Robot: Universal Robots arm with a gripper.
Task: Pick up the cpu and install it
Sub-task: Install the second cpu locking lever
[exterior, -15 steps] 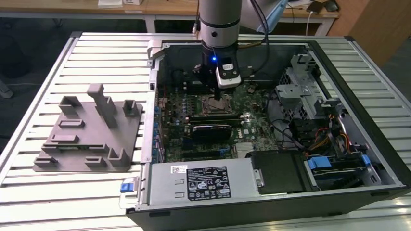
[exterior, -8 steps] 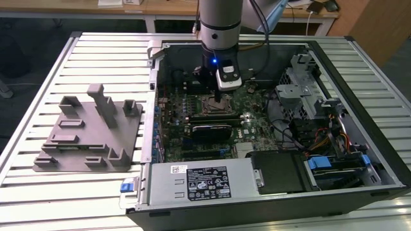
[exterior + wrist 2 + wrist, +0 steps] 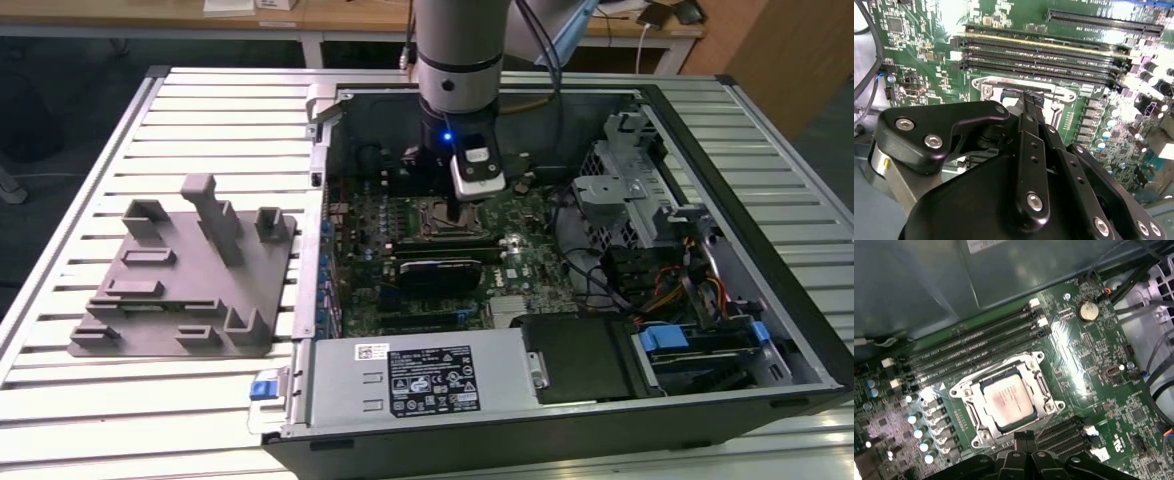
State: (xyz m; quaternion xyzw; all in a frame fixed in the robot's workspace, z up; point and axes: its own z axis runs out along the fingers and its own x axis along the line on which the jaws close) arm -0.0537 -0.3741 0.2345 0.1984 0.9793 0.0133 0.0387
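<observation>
While you look over the exterior view, take the scene from the biggest thing down to the smallest.

Table: you have a slatted metal table point(image 3: 160, 400) carrying everything.

Computer case: the open computer case point(image 3: 747, 120) lies on its side toward the exterior view's right, its inside facing up.

Fixture block: the grey fixture block point(image 3: 187, 285) sits on the slats toward the exterior view's left, well apart from the arm.

Arm: your arm point(image 3: 458, 50) comes straight down into the case, over the middle of the board.

Motherboard: the green motherboard point(image 3: 1089, 365) fills the case floor; you can see its long black memory slots point(image 3: 974, 347) just beside the socket in both wrist views.

Socket frame: the metal socket frame point(image 3: 966, 390) stands open around the chip seat in the first wrist view.

Cpu: the cpu point(image 3: 1006, 402) lies flat inside that frame, silver top up, sitting square within the opening.

Gripper: the gripper point(image 3: 1025, 436) hangs just above the socket's edge, near the cpu but not gripping it. In the first wrist view the fingertips sit pressed close together with no gap you can make out and nothing between them; in the second wrist view the fingers point(image 3: 1031, 107) reach down to the socket's rim.
</observation>
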